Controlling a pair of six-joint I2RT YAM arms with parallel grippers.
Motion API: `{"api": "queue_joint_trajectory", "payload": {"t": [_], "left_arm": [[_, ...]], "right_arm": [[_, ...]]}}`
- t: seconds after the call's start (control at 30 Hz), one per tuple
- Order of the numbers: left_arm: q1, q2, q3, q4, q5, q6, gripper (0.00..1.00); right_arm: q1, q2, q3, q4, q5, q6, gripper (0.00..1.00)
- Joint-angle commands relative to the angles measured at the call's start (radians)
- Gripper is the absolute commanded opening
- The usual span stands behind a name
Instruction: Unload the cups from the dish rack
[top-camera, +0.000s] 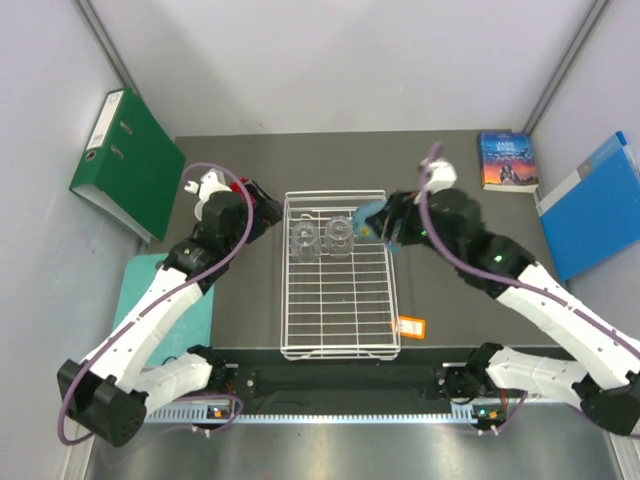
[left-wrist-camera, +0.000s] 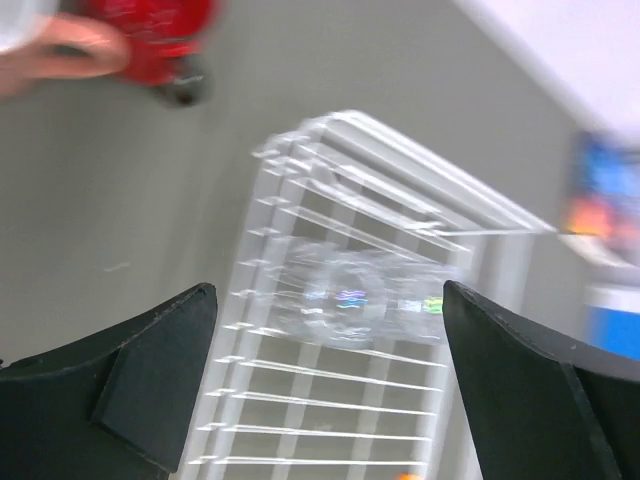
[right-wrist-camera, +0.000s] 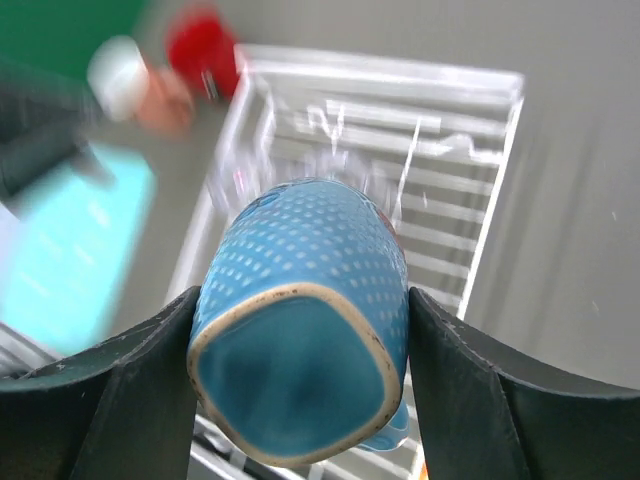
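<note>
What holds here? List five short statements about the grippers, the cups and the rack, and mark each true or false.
1. The right gripper grips the light-blue mug. True.
2. The left gripper is shut on a tumbler. False: it is open and holds nothing.
3. Two clear tumblers sit at the far end of the dish rack. True.
4. The red mug is inside the rack. False: it stands outside, off the rack's left side.
5. The orange tag is at the rack's far left corner. False: it is at the near right corner.
</note>
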Motion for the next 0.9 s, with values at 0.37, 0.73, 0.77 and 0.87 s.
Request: {"api": "queue_joint_trajectory", "payload": {"t": [0.37,0.73,0.77,0.87], "left_arm": [[0.005,0.026,-0.229,1.016,0.724,-0.191,0.95],[-0.003,0.1,-0.168,1.16,0.79,-0.216,0.95],[-0.006,0.112,-0.164,1.187,0.795,-0.222,0.95],[-0.021,0.137,-0.152,1.243,0.811,-0.254,0.94]], "right_arm": [[-0.528,-0.007,-0.248,1.023,-0.888,0.59,0.0],[-0.527,0.078,-0.317,1.186,-0.933,0.716,0.0],[-0.527,0.084,-0.312,1.195,-0.934,0.717,0.0],[-0.525,0.116,-0.312,1.247,-0.941,0.746,0.0]]}}
